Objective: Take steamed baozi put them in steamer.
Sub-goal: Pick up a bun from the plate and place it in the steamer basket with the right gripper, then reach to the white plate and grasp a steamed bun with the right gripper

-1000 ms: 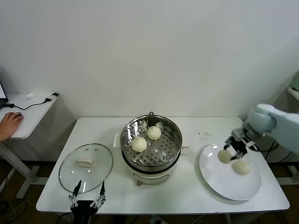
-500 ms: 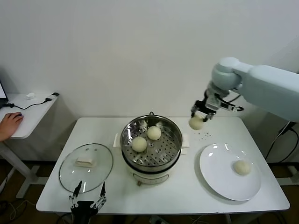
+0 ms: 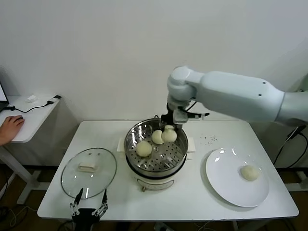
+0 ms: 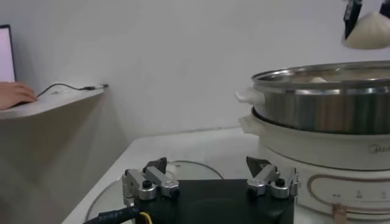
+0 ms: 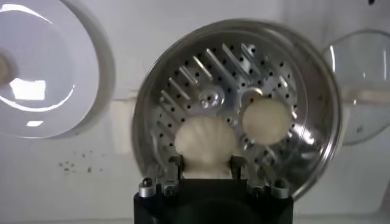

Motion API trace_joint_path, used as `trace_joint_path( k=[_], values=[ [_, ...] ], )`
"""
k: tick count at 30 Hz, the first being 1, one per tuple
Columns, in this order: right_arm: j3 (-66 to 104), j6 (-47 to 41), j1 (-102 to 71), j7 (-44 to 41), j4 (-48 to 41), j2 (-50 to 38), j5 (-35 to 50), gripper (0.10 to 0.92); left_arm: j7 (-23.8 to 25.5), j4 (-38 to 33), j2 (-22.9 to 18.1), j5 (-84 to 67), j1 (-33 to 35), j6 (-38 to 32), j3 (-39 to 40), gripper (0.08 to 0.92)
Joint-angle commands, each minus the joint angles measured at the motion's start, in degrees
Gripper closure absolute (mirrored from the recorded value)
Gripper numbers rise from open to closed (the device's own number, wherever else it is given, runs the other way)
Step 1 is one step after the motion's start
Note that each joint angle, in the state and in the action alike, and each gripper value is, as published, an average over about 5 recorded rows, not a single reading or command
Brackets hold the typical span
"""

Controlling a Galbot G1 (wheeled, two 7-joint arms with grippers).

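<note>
My right gripper (image 3: 169,129) is shut on a cream-white baozi (image 3: 169,135) and holds it over the back of the steamer (image 3: 179,155), a shiny steel pot with a perforated tray. Two baozi (image 3: 143,148) (image 3: 157,137) lie on the tray. A last baozi (image 3: 249,173) lies on the white plate (image 3: 226,185). In the right wrist view the gripper (image 5: 206,162) clasps the held baozi (image 5: 206,143) above the tray, with one bun (image 5: 266,120) beside it. My left gripper (image 3: 89,206) is open and empty, parked at the table's front edge, also seen in its own view (image 4: 210,176).
A round glass lid (image 3: 89,172) with a white handle lies flat left of the steamer, just behind the left gripper. A side desk (image 3: 26,118) with a person's hand (image 3: 9,127) stands at far left. The wall is close behind the table.
My right gripper lifted a baozi off the plate and carried it left, from above the table's right side to over the steamer. One baozi is left on the plate. The left arm has not moved.
</note>
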Motion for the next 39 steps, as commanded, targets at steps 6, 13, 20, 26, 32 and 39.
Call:
trace_joint_path(
  k=[6,13,20,26,32,39],
  values=[
    [-1.2,1.5,-9.4,1.1,0.9,5.4,-3.1,0.491,0.1,0.6,0.6,-2.2,0.2,0.0,-1.2,0.177],
    [-0.8,1.3,-11.0,1.7,-0.4,5.4,-3.4,0.491,0.1,1.7,0.6,-2.2,-0.4,0.0,-1.1,0.177],
    [-0.7,0.9,-11.8,2.8,-1.0,5.3,-3.1,0.467,0.1,2.1,0.6,-2.3,-0.4,-0.2,-1.4,0.177],
    [0.2,1.4,-10.7,1.3,-0.7,4.3,-2.4,0.321,0.0,2.2,0.6,-2.3,-0.2,-0.3,-1.5,0.177],
    [1.7,3.2,-7.0,-1.5,0.2,0.8,0.8,0.21,0.0,2.1,0.6,-2.2,-0.2,-0.3,-1.4,0.177],
    [3.2,3.2,-0.3,-0.6,-0.4,-6.1,3.7,0.203,0.0,1.6,0.6,-1.9,-0.5,0.0,-1.2,0.177]
  ],
)
